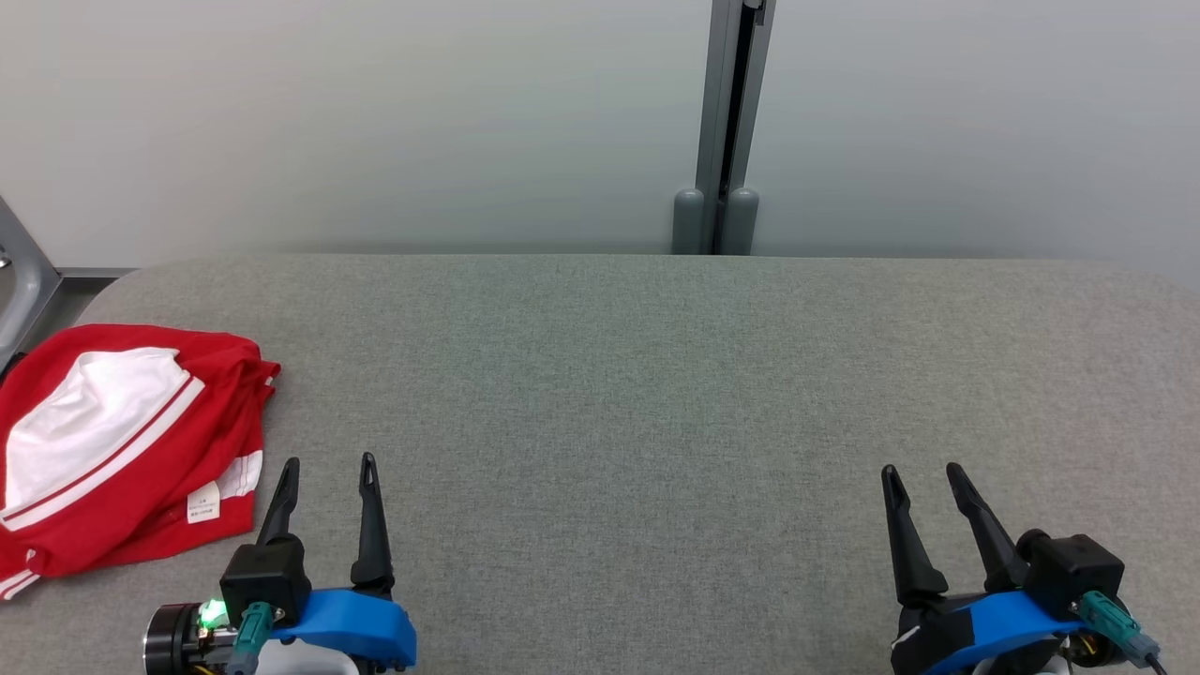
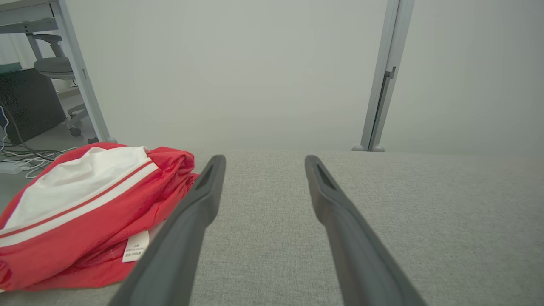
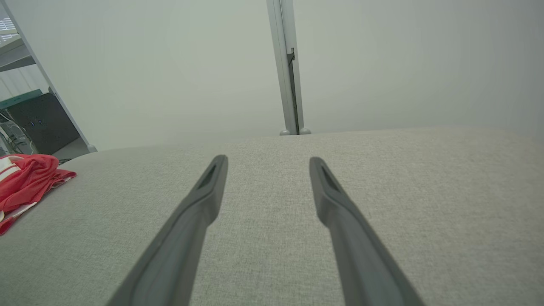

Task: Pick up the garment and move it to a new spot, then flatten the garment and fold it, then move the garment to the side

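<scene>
A red-and-white garment (image 2: 80, 212) lies bunched on the grey table (image 2: 425, 221) — beside the spread-fingered left gripper (image 2: 262, 163).

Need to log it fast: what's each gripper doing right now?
Left gripper: open, holding nothing, beside the garment.
Right gripper: open, holding nothing.

The garment (image 1: 112, 487), just left of the left pincer (image 1: 329, 459), runs off the head view's left edge. Print on its label (image 2: 136, 246) is too small to read. In the left wrist view, that pincer hides the garment's near corner.
</scene>
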You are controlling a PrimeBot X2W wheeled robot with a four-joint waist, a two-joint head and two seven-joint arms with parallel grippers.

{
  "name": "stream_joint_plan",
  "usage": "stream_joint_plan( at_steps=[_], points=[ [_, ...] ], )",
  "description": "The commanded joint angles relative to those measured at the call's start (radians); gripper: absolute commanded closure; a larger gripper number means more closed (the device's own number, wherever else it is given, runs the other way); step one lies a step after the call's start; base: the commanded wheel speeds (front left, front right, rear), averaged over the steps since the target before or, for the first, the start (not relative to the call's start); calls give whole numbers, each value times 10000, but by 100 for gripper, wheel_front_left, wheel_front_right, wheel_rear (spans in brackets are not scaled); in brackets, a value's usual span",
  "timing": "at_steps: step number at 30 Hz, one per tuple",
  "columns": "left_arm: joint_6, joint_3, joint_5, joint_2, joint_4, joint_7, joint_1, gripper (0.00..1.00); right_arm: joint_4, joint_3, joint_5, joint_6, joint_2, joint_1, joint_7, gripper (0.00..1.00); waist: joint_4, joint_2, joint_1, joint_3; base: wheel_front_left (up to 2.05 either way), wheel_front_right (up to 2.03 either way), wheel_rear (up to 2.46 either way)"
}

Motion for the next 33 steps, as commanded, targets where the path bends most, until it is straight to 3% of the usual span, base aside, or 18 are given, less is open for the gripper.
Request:
stream_joint_plan(
  at_steps=[1,17,33],
  points=[
    [56,44,3,14,40,-49,-36,0,36,-32,-80,4,-66,-2,-44,0,9,0,0,11,0,0,0],
    [134,143,-11,9,26,-49,-94,0,92,-46,-74,4,-63,24,-44,0,308,0,0,-18,0,0,0],
    [255,646,-71,200,-198,-49,98,0,76,143,60,4,-61,156,-41,0,1727,0,0,-52,0,0,0]
  ],
)
